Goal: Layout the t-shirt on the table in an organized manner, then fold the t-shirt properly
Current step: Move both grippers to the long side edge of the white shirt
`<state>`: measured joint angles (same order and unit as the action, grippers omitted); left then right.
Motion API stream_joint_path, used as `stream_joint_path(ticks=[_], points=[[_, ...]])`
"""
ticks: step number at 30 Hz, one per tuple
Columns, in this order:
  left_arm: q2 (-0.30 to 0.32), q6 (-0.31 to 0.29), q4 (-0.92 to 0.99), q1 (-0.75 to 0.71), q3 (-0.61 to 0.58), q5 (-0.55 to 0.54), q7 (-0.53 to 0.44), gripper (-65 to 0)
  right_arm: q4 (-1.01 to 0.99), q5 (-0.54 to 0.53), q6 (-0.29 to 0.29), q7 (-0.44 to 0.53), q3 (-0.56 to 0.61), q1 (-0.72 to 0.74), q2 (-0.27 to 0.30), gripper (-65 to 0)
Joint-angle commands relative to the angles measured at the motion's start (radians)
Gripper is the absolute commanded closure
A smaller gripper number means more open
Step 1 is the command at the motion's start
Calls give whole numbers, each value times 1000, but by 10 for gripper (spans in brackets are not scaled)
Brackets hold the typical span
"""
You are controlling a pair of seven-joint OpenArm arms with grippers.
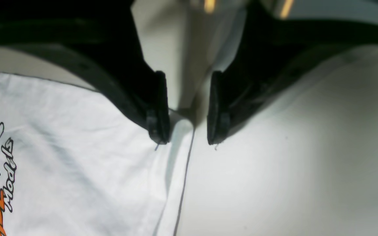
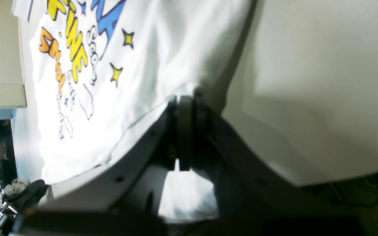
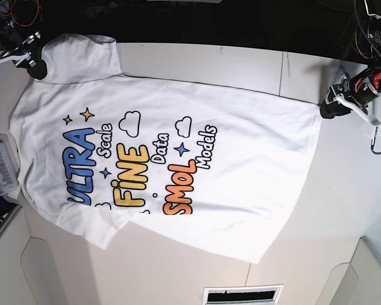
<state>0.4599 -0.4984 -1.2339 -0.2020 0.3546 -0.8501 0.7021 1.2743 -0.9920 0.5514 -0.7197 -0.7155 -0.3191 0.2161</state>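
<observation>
The print on the t-shirt reads "ULTRA Scale FINE Data SMOL Models" in blue, yellow and orange letters, with small clouds and stars around the words. The shirt lies spread out, print side up, on the table, and it reaches nearly from one of my claws to the other. My left claw is released, its two black fingers standing apart just above the table; the shirt's hem corner lies right at that claw, with the inner finger over the cloth's edge and the outer one over bare table, and the printed "Models" sits farther off to the side of the claw. My right claw is clenched on the t-shirt, pinching a fold of white cloth at the shoulder, and from there the fabric rises away from the claw with "FINE" and part of "SMOL" readable beyond it. A grey tray with small compartments sits at the table's edge near my right claw's side of the shirt; I cannot tell what is in it.
</observation>
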Motion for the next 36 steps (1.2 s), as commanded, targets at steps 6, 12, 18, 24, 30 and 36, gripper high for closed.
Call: stream_joint_path(ticks=[6,12,18,24,30,36], points=[[-12,-11,-9,8,8,-48,-14,-237,15,-23,13,8,-4,-3,16,0],[-39,-11,-9,8,-16,-50,-19,-232,15,-41,13,4,-4,-3,16,0],[-35,-10,-10,8,-14,-51,-52,0,15,-41,14,-25,-4,-3,16,0],[-32,-77,-11,-11,12,-67,-51,0,25,-42,14,-45,-5,-9,16,0],[-34,-199,-62,-93,38,-139,-64,0,117,-40,25,-79,-22,-11,16,0],[-70,-200,-218,-169,133,-141,-93,0,236,-10,25,-97,-22,-12,16,0]])
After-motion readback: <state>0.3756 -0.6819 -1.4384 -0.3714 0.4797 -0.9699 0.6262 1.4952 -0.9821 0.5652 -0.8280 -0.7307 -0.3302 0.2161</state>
